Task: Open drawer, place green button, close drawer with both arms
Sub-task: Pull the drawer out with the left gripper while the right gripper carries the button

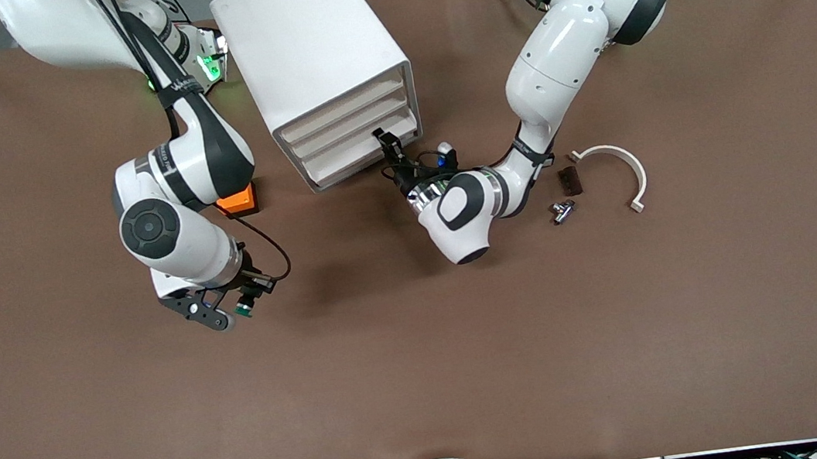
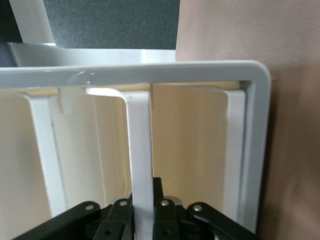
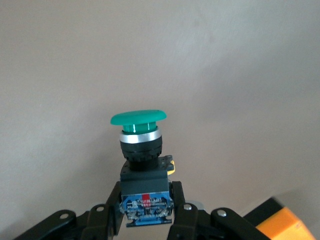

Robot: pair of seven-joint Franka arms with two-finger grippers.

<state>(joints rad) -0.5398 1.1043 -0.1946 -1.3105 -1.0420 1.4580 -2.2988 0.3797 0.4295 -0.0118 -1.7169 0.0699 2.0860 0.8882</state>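
Observation:
The white cabinet (image 1: 312, 46) stands at the robots' side of the table, and all three drawers look closed. My left gripper (image 1: 386, 141) is at the low part of its front. In the left wrist view it (image 2: 142, 210) is shut on a white front strip (image 2: 140, 150) of a low drawer (image 1: 357, 162). I cannot tell for sure that this is the lowest one. My right gripper (image 1: 227, 310) is shut on the green-capped button (image 1: 242, 308) and holds it over the table. In the right wrist view the gripper (image 3: 146, 205) holds the button (image 3: 142, 165) by its black-and-blue body, cap outward.
An orange cube (image 1: 237, 200) sits beside the cabinet, partly under the right arm; its corner shows in the right wrist view (image 3: 282, 222). Toward the left arm's end lie a white curved clamp (image 1: 615, 165), a small dark block (image 1: 568, 180) and a metal fitting (image 1: 562, 209).

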